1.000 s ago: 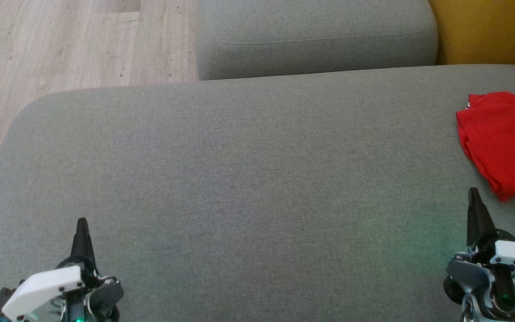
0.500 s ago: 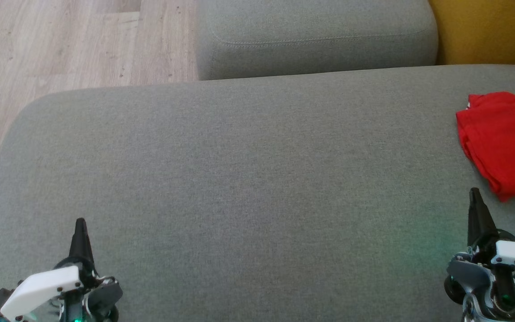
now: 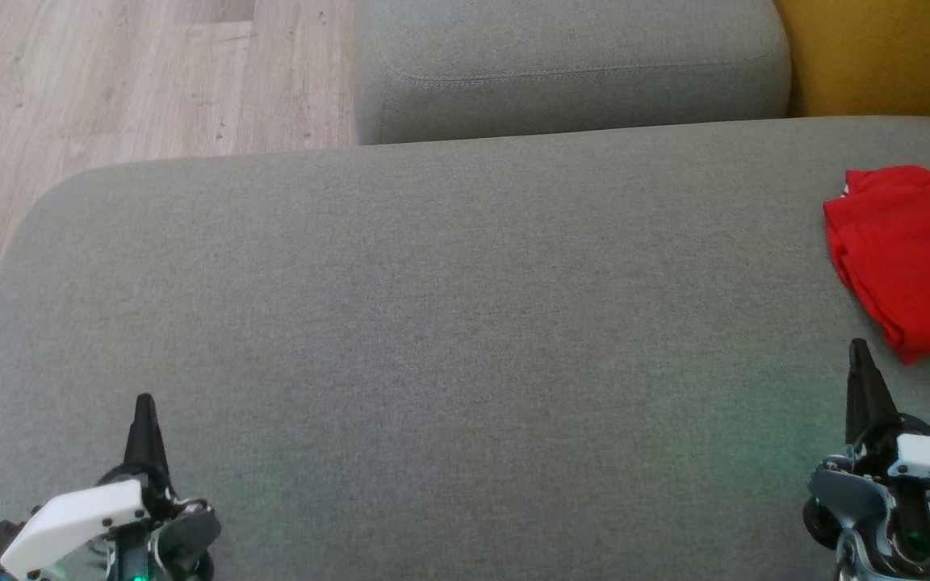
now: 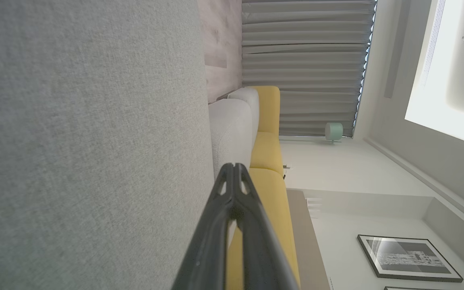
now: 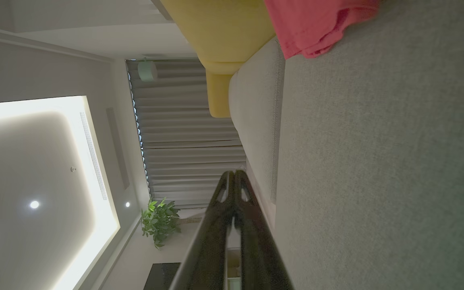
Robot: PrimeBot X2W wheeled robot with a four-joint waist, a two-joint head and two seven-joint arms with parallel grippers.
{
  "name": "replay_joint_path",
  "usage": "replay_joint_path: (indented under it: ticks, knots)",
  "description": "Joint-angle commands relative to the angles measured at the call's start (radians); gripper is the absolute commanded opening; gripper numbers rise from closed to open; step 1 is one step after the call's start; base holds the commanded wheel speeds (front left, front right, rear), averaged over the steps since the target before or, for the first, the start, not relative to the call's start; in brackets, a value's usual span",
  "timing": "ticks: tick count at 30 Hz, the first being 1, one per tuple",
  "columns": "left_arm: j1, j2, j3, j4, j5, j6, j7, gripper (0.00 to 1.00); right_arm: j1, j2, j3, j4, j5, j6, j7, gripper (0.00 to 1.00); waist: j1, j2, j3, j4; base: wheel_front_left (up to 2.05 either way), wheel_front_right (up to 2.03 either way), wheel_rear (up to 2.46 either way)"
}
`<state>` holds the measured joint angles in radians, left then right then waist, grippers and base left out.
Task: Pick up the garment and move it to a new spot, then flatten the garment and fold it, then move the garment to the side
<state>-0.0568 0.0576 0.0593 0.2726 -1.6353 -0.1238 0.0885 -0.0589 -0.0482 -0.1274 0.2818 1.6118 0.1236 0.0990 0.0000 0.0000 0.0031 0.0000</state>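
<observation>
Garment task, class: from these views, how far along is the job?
Done, apparently: the red garment lies folded at the right edge of the grey cushion. In hand: nothing; the left tool and right tool are shut, empty, apart from it. Left: seemingly nothing.

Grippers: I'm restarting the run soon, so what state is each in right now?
Left gripper: closed, holding nothing.
Right gripper: closed, holding nothing.

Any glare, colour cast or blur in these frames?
Head view: soft, evenly lit, with a faint green glow on the cushion beside the right gripper. Left wrist view: the ceiling light is blown out. Right wrist view: dimmer; the garment reads pink rather than red; the fingers blur towards the bottom edge.
</observation>
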Motion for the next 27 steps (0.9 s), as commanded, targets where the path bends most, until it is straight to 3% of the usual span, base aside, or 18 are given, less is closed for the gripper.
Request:
replay_joint_path:
  ticks: [1, 27]
  knots:
    - [-0.049, 0.008, 0.033, -0.028, 0.009, -0.007, 0.008, 0.00, -0.048, -0.007, 0.020, -0.037, 0.002, 0.007, 0.009, 0.00, 0.0000, 0.0000, 0.000, 0.000, 0.00, 0.00, 0.00]
    - [-0.050, 0.004, 0.040, -0.028, 0.014, -0.007, 0.013, 0.00, -0.049, -0.006, 0.018, -0.037, 0.000, 0.007, 0.011, 0.00, 0.0000, 0.0000, 0.000, 0.000, 0.00, 0.00, 0.00]
